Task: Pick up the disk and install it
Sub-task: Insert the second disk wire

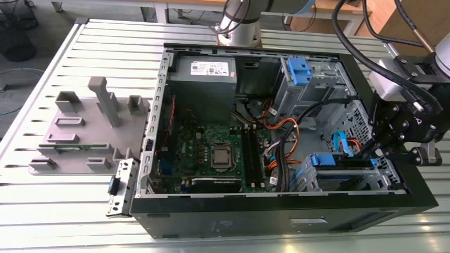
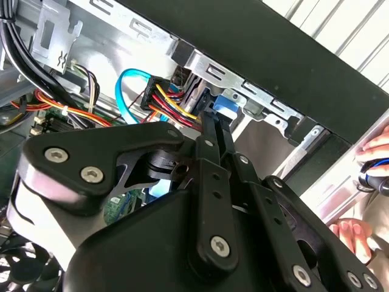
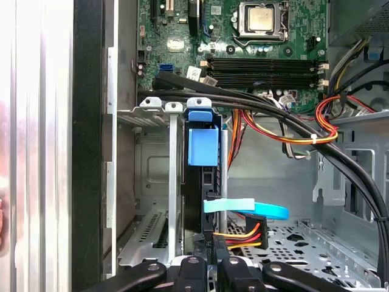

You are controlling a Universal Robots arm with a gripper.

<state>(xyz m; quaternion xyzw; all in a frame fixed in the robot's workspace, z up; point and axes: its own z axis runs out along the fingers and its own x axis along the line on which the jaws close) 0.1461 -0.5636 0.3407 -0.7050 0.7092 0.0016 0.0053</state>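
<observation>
Reaching into the computer case (image 1: 281, 211), our gripper (image 3: 209, 258) has its fingers (image 3: 208, 219) closed on the disk (image 3: 203, 146), which stands on edge in the drive cage (image 3: 152, 182), long axis running straight away from them.

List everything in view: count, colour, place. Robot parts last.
Open black desktop computer case: 1, lying on the slatted metal table.
Green motherboard with its silver processor: 1, on the case floor.
Grey metal power supply box with a white sticker: 1, at the case's far end.
Disk in its blue plastic carrier: 1, standing in the drive bay at the exterior view's right.
Blue plastic latch: 1, on the far bay.
Light-blue flat data cable: 1, beside the disk.
Red, yellow and black power wires: 1 bundle, under that cable.
Grey plastic fixture tray: 1, on the table at the exterior view's left.
Person's fingers: at the table edge.
Black gripper: 1, at the disk's end.
</observation>
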